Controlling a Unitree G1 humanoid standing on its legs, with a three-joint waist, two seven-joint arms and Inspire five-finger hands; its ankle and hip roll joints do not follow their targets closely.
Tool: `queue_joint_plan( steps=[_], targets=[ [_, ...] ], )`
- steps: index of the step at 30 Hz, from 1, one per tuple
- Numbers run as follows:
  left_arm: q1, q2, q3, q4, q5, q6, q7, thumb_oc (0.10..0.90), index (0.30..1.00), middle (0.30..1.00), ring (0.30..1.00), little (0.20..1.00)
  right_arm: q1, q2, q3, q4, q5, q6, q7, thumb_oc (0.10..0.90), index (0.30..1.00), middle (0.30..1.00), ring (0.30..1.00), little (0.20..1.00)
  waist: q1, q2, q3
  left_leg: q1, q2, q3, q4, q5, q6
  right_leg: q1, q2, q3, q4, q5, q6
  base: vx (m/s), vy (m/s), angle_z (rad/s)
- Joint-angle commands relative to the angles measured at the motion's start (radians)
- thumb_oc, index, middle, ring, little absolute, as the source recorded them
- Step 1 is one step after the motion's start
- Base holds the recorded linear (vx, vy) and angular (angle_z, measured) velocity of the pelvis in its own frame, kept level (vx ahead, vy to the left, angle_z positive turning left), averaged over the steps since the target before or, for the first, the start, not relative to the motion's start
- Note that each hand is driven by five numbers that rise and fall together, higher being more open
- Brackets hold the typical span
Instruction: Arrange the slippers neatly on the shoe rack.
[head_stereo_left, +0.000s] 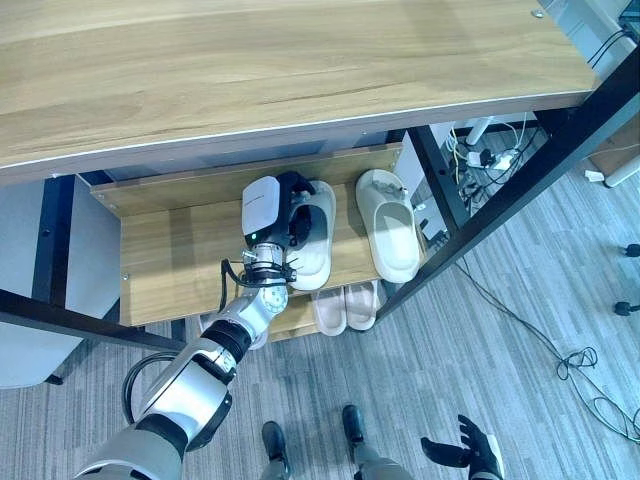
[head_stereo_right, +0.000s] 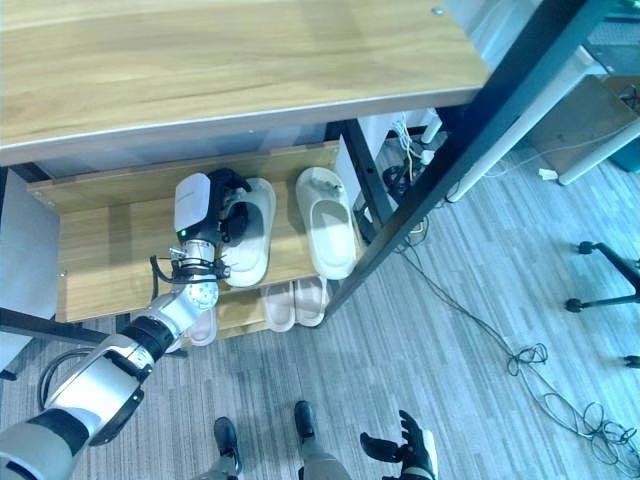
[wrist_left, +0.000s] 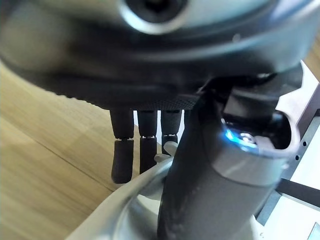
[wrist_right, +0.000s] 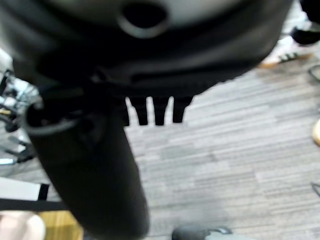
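right robot hand (head_stereo_left: 470, 448) relaxed (low, idle) | left robot hand (head_stereo_left: 296, 212) clasps slipper (head_stereo_left: 318, 240) on shoe rack (head_stereo_left: 170, 250)

My dark left hand (wrist_left: 150, 125) reaches its fingers (wrist_left: 122, 160) down over a pale cream rubber slipper (wrist_left: 117, 217) on the light wooden shelf board (wrist_left: 45, 165).
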Motion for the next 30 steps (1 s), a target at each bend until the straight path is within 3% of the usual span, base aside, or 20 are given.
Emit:
queue_joint_plan(
  steps=[1, 7, 9, 18, 30],
  targets=[
    [-0.133, -0.126, -0.026, 0.108, -0.022, -0.021, -0.037, 0.400, 0.300, 0.300, 0.300, 0.300, 0.008, -0.094, -0.007, -0.029, -0.008, -0.035, -0.056, 0.800, 0.900, 0.900, 0.900, 0.900, -0.027, 0.013, 0.008, -0.002, 0.016, -0.062, 0.002, -0.013, -0.050, -0.032, -0.039, -0.059, 0.005, 0.014, 0.107, 0.00, 0.000, 0.00],
    [-0.128, -0.144, -0.027, 0.116, -0.022, -0.014, -0.032, 0.400, 0.300, 0.300, 0.300, 0.300, 0.020, -0.088, -0.002, -0.045, -0.018, -0.037, -0.059, 0.800, 0.900, 0.900, 0.900, 0.900, -0.030, 0.012, 0.016, -0.004, 0.020, -0.061, 0.002, -0.011, -0.051, -0.037, -0.036, -0.057, 0.005, 0.016, 0.106, 0.00, 0.000, 0.00],
    [-0.134, -0.152, -0.035, 0.151, -0.015, -0.001, -0.039, 0.800, 0.900, 0.900, 0.900, 0.900, 0.017, -0.090, 0.005, -0.046, -0.020, -0.039, -0.059, 0.800, 0.900, 0.900, 0.900, 0.900, -0.032, 0.010, 0.020, -0.008, 0.022, -0.059, 0.002, -0.009, -0.051, -0.042, -0.038, -0.056, 0.005, 0.018, 0.107, 0.00, 0.000, 0.00],
    [-0.148, -0.163, -0.017, 0.231, -0.032, 0.012, -0.051, 0.800, 0.900, 0.900, 0.900, 0.900, 0.014, -0.095, 0.012, -0.042, -0.017, -0.041, -0.048, 0.800, 0.900, 0.900, 0.900, 0.900, -0.030, 0.012, 0.018, -0.007, 0.021, -0.064, 0.002, -0.010, -0.052, -0.039, -0.034, -0.064, 0.005, 0.018, 0.105, 0.00, 0.000, 0.00],
    [-0.084, -0.157, 0.008, 0.182, -0.043, 0.011, -0.044, 0.800, 0.900, 0.900, 0.900, 0.900, -0.019, -0.094, 0.034, -0.010, -0.028, -0.023, -0.036, 0.800, 0.900, 0.900, 0.900, 0.900, -0.007, 0.002, 0.021, 0.021, 0.010, -0.078, 0.002, -0.010, -0.050, 0.000, -0.034, -0.079, 0.006, 0.007, 0.103, 0.00, 0.000, 0.00]
  ],
)
